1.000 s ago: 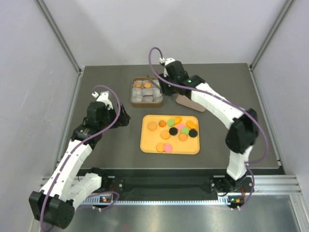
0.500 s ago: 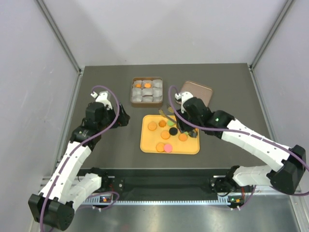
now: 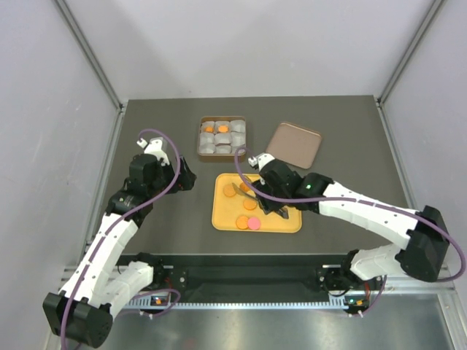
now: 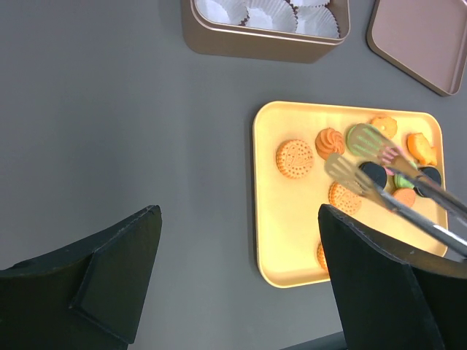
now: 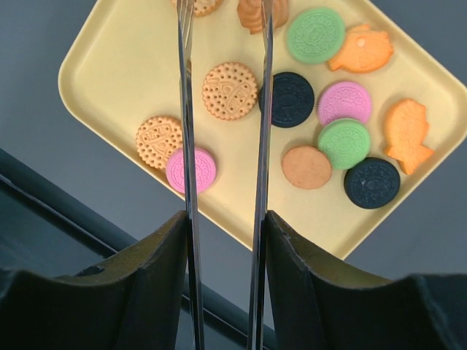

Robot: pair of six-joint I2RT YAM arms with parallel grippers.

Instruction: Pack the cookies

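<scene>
From above, the cookies (image 3: 249, 205) lie on the tray (image 3: 221, 211), two more already in the tin (image 3: 200, 142). The right gripper (image 3: 268, 191) is over them, far nearer than the left gripper (image 3: 186, 179), which hangs off the tray's left side. The left wrist shows the left jaws wide apart and empty, while the tongs (image 4: 379, 182) reach in from the right, blades parted just beside the swirl cookie (image 4: 330, 142). In the right wrist view the fingers (image 5: 292, 248) clamp the tongs' arms; the blades are apart, with the dotted cookie (image 5: 230, 91) between them and the swirl cookie straight ahead by the tips. Both are round, so I judge no axis needs matching.
</scene>
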